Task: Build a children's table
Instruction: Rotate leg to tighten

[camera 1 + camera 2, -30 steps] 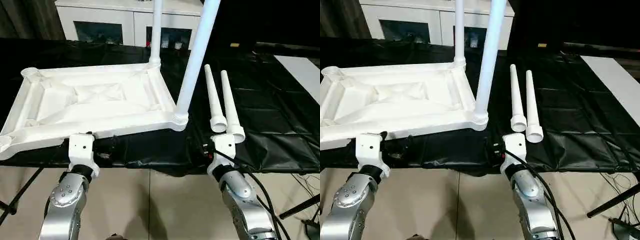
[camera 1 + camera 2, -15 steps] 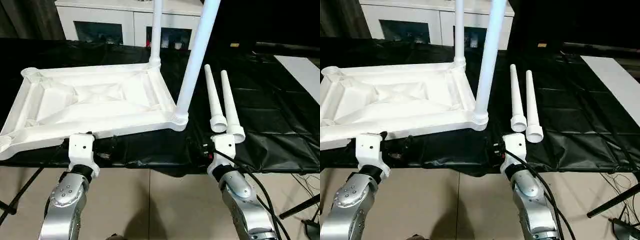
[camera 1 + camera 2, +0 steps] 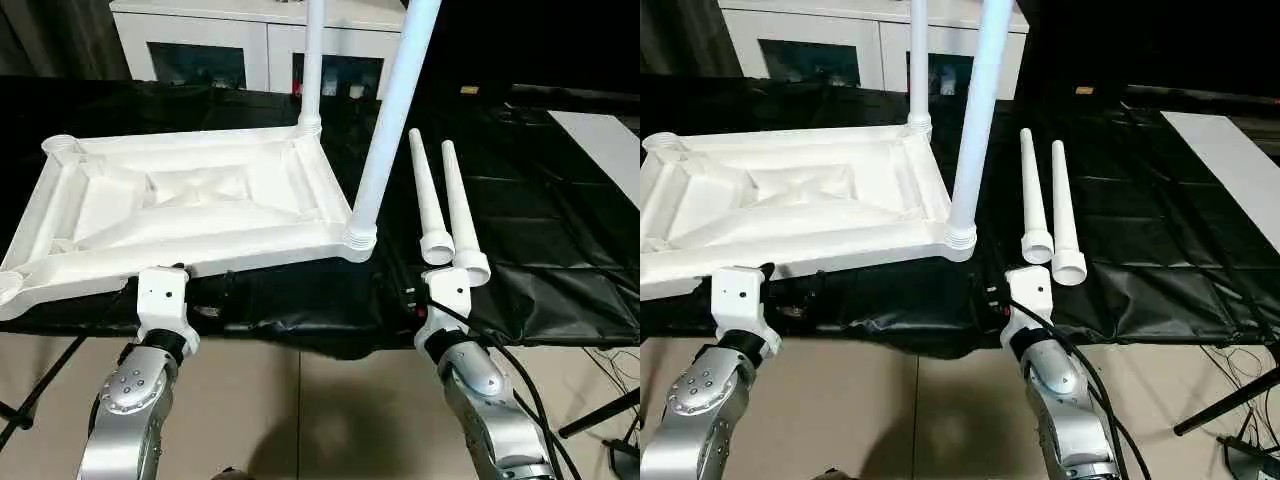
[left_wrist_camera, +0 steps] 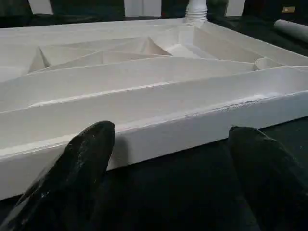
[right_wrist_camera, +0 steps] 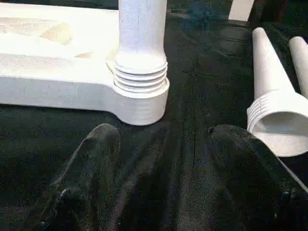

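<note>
Evidently nothing has shifted over the last second: the left gripper [image 4: 168, 159] hangs with its black fingers spread wide and empty just off the near long edge of the table top [image 3: 190, 200], and the right gripper [image 5: 163, 163] sits equally still, fingers parted and holding nothing, just short of the top's near right corner socket [image 5: 142, 103]. That pause reads as a lull between steps, so the build stands half done. Two legs are seated on the top's right side: the near leg [image 3: 385, 130] in that corner socket and the far leg [image 3: 312, 60] at the corner behind it, both pointing straight up. The top lies ribbed side up on the black cloth [image 3: 560, 250], its long axis running left to right. Just right of the near corner socket two loose legs [image 3: 445, 205] lie side by side, threaded wide ends toward the robot, narrow tips pointing away. The two left sockets are open
</note>
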Motion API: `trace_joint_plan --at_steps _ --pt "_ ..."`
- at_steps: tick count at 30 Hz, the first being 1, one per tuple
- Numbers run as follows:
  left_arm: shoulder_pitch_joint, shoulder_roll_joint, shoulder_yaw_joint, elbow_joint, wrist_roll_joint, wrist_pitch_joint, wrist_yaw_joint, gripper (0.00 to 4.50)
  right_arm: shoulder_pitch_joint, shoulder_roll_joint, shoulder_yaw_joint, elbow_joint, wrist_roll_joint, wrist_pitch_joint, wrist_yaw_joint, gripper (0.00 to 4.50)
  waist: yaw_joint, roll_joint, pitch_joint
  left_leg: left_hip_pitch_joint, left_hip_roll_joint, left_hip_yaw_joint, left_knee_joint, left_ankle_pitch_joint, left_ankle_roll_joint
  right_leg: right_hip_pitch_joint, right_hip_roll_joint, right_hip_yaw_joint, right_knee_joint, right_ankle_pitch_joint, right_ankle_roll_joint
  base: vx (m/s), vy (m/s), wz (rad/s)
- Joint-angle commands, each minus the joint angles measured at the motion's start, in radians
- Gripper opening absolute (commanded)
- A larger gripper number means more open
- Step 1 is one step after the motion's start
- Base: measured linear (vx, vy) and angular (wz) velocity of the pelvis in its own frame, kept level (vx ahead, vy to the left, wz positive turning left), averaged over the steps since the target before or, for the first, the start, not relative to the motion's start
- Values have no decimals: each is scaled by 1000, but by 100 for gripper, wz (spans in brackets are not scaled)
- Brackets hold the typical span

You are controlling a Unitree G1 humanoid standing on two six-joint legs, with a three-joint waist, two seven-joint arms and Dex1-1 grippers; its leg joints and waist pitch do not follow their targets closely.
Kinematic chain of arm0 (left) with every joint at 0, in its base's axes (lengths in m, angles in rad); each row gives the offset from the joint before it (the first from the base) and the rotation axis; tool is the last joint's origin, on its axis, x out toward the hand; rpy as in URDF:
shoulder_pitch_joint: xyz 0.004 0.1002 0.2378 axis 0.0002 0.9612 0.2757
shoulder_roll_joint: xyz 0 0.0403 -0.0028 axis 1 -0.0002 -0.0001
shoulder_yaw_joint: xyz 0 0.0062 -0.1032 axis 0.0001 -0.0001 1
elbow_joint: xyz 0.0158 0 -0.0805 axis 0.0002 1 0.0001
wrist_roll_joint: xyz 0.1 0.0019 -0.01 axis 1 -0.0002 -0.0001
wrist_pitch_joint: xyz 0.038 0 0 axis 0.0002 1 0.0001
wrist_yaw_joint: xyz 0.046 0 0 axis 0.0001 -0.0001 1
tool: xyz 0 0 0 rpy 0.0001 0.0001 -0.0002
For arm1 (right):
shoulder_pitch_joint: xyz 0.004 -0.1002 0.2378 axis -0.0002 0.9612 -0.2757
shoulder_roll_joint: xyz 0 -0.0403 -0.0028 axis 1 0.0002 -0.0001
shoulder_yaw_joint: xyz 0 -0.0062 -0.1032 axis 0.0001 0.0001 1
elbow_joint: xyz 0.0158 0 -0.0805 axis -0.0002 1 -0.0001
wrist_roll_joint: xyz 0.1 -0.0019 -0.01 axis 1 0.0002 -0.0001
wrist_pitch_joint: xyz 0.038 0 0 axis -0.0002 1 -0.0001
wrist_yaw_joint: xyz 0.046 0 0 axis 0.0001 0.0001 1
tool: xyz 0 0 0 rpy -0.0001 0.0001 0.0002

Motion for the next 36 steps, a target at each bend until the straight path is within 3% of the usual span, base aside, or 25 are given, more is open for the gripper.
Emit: trace_joint_plan --at_steps 1,2,3,4,15,36 --pt "-1 3 -9 5 -2 -2 -5 419 -8 -2 -9 4 8 6 -1 332 24 28 -43 -14 -35 -59 -61 -261 -38 53 -51 51 -85 -209 -94 0 0 0" --pt "-1 3 -9 5 -2 -2 -5 419 -8 -2 -9 4 8 6 -1 332 -5 11 -40 17 29 -30 -98 -365 -34 26 -57 47 -93 -241 -92 0 0 0" --pt "-1 3 -9 5 -2 -2 -5 419 -8 -2 -9 4 8 6 -1 332 -3 17 -42 14 21 -27 -93 -376 -36 31 -56 45 -89 -248 -98 0 0 0" --pt "-1 3 -9 5 -2 -2 -5 419 -8 -2 -9 4 8 6 -1 332 -2 15 -41 16 20 -23 -92 -390 -29 26 -60 50 -95 -263 -105 0 0 0" --pt "-1 3 -9 5 -2 -2 -5 419 -8 -2 -9 4 8 6 -1 332 -1 14 -44 12 20 -19 -90 -352 -14 29 -60 54 -92 -239 -107 0 0 0" --pt "-1 3 -9 5 -2 -2 -5 419 -8 -2 -9 4 8 6 -1 332 0 14 -44 14 19 -17 -88 -355 -11 27 -60 56 -93 -251 -104 0 0 0"
